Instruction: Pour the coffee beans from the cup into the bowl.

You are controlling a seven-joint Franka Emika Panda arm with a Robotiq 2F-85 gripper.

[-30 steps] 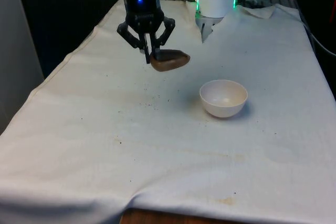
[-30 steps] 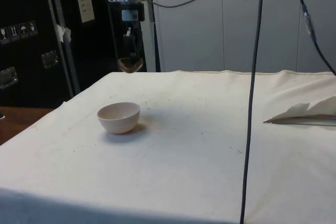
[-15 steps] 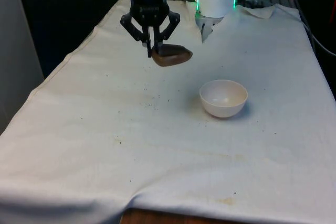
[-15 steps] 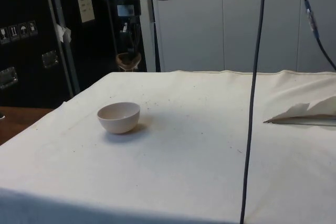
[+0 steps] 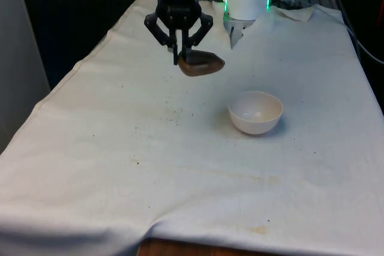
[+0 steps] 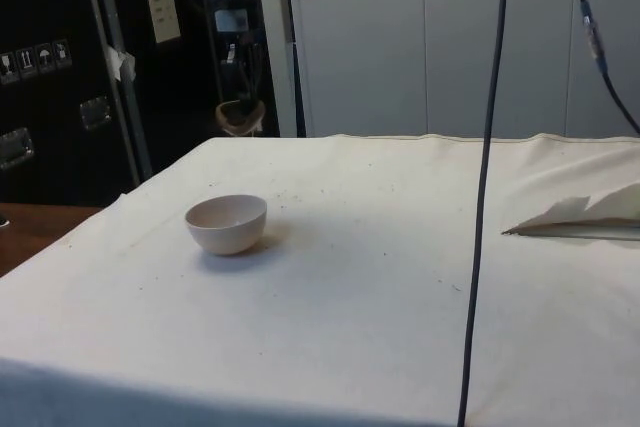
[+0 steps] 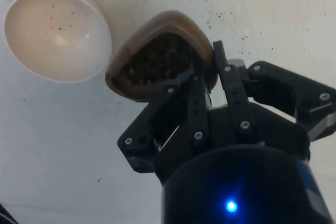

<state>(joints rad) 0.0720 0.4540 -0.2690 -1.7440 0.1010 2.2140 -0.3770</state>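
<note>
A black two-fingered tool (image 5: pixel 182 58) hangs in the air above the counter (image 5: pixel 120 166), its fingers pinched onto the rim of a small brown cup (image 5: pixel 201 64). The cup is held level and clear of the cloth, and the wrist view looks down into it at a dark heap of coffee beans (image 7: pixel 157 59) inside. The bowl (image 5: pixel 255 112), pale and round, sits on the counter well apart from the cup. In the front view it lies toward the front view's right of the cup and nearer the camera, and much lower. In the side view the cup (image 6: pixel 241 115) hangs high and farther back than the bowl (image 6: pixel 227 223), roughly in line with it. In the wrist view the bowl (image 7: pixel 55 35) appears just beside the cup (image 7: pixel 160 53), on the side away from the fingers (image 7: pixel 233 95), and it holds only a few dark specks. Judging from this, the cup is not yet over the bowl, so it likely needs to travel sideways toward the bowl before any tilt, or the beans would land on the cloth. A scatter of dark crumbs (image 5: pixel 174 112) lies on the cloth on the side of the cup away from the bowl.
</note>
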